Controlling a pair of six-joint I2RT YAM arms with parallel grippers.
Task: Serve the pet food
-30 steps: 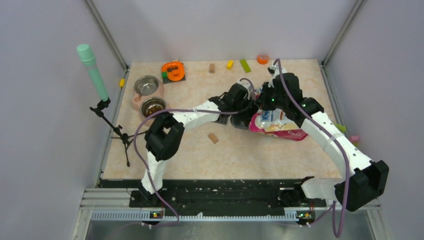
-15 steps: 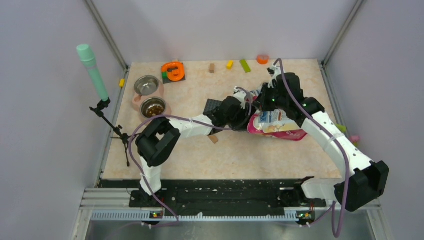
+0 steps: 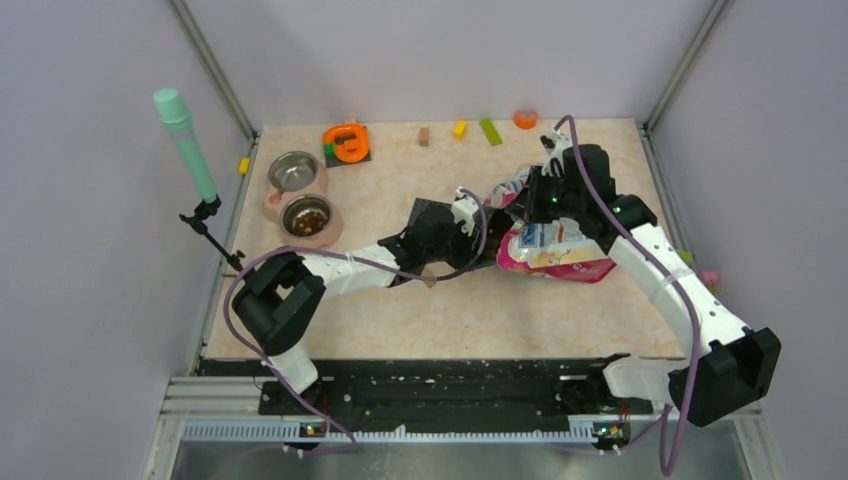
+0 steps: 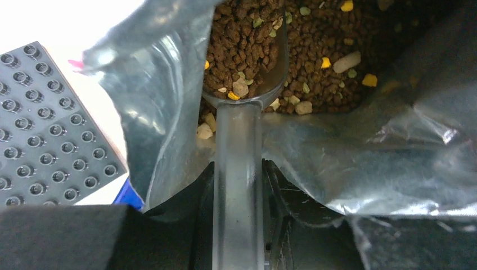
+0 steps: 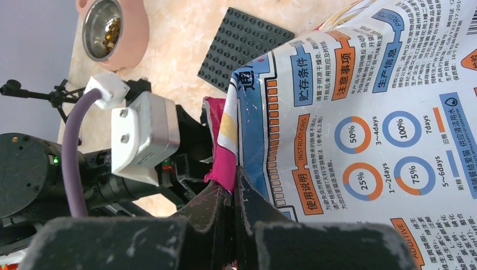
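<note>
From above, you're looking at the left gripper (image 3: 485, 240) reaching across the table (image 3: 480, 310) to the mouth of the cat food bag (image 3: 555, 255), which is lying on its side right of centre. The right gripper (image 3: 527, 203) is sitting at the bag's crumpled upper edge. You can't read either grip from up here. Just beside the left wrist the grey studded plate (image 3: 422, 212) is lying flat. Well off to the left, the pink feeder (image 3: 330, 232) is holding two steel bowls, and the nearer one is carrying some kibble (image 3: 307, 214).

On the left wrist camera, you're staring straight into the bag's silvery inside (image 4: 394, 140). The left gripper (image 4: 239, 236) is clamping narrowly on the handle of a clear scoop (image 4: 239, 140), with dark fingers (image 4: 199, 225) pressing on either side of it. The scoop's bowl is lying in the bag, heaped with brown kibble (image 4: 242, 39), and more kibble is filling the bag behind it, dotted with yellow and pale bits. The studded plate (image 4: 45, 129) is showing at the left, outside the bag.

On the right wrist camera, the right gripper (image 5: 229, 188) is pinching tight on the bag's pink rim, fingers (image 5: 256, 205) closed with the film between them. The bag's printed back (image 5: 365, 112) is filling the right half. The left arm's white camera housing is sitting just beside that rim, with the plate (image 5: 242, 42) beyond and the feeder (image 5: 138, 25) in the far corner, its bowl showing kibble (image 5: 111, 31).
</note>
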